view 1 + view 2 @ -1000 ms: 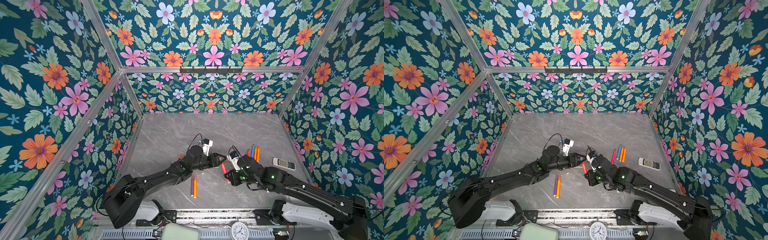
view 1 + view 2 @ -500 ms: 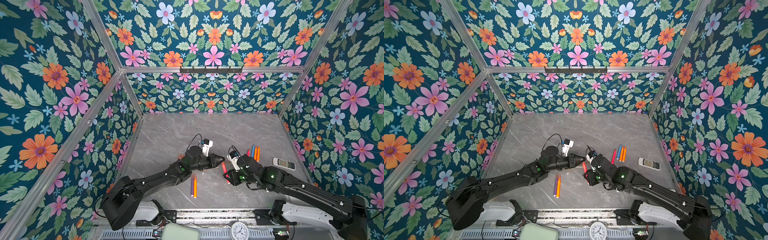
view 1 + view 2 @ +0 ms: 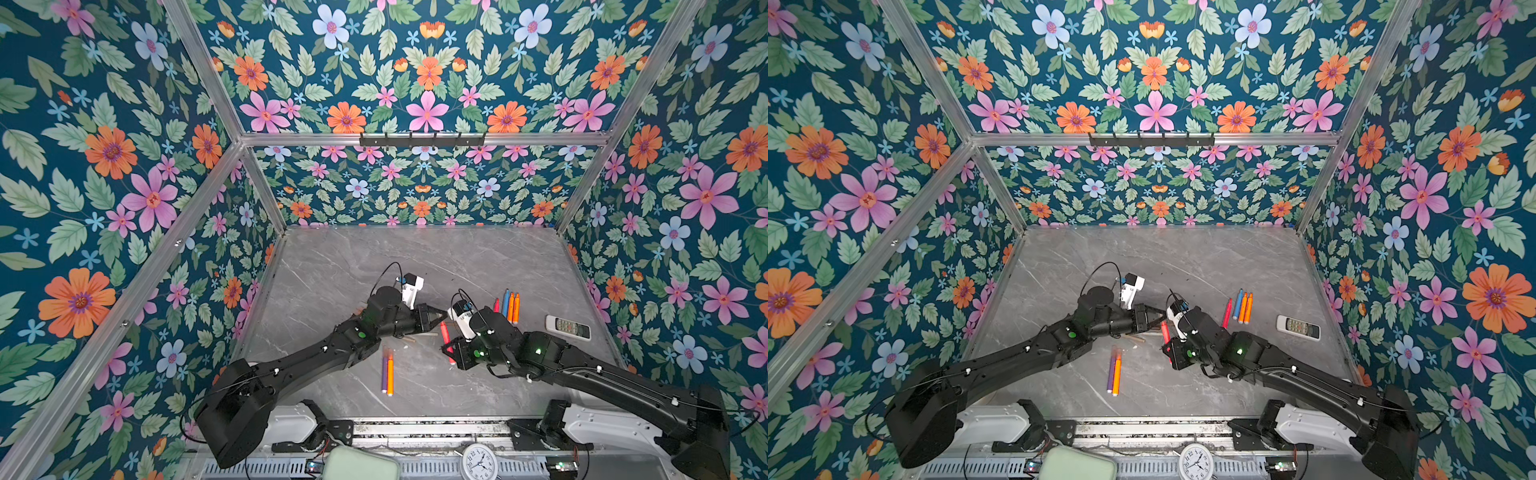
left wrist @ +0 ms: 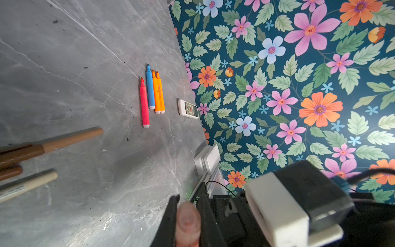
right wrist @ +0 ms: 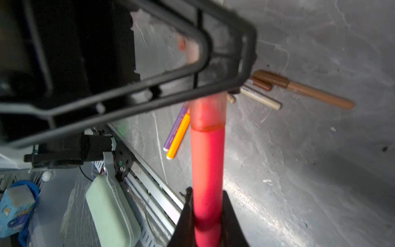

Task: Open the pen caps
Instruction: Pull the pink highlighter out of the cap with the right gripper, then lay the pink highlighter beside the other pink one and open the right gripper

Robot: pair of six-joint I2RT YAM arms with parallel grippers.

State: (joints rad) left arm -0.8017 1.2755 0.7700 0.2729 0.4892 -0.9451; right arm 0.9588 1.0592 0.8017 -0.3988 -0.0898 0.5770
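Observation:
A red-pink pen [image 5: 207, 162] is held off the table between the two grippers, seen in both top views [image 3: 444, 333] [image 3: 1165, 332]. My right gripper [image 5: 207, 193] [image 3: 452, 353] is shut on its body. The pen's translucent pink cap [image 5: 208, 113] sits on the pen and points at my left gripper [image 4: 188, 202] [image 3: 437, 316], which is shut on the cap's end [image 4: 188, 220]. One left finger [image 5: 224, 70] hides the cap's tip in the right wrist view.
A purple pen [image 3: 384, 370] and an orange pen [image 3: 390, 372] lie side by side near the front. Several uncapped pens [image 3: 508, 305] and a white remote [image 3: 567, 327] lie at the right. Brown pens [image 5: 299, 89] and a beige pen [image 5: 260, 98] lie under the grippers.
The left jaws have closed on the cap end of the red-pink pen. Both arms have stayed almost where they were.

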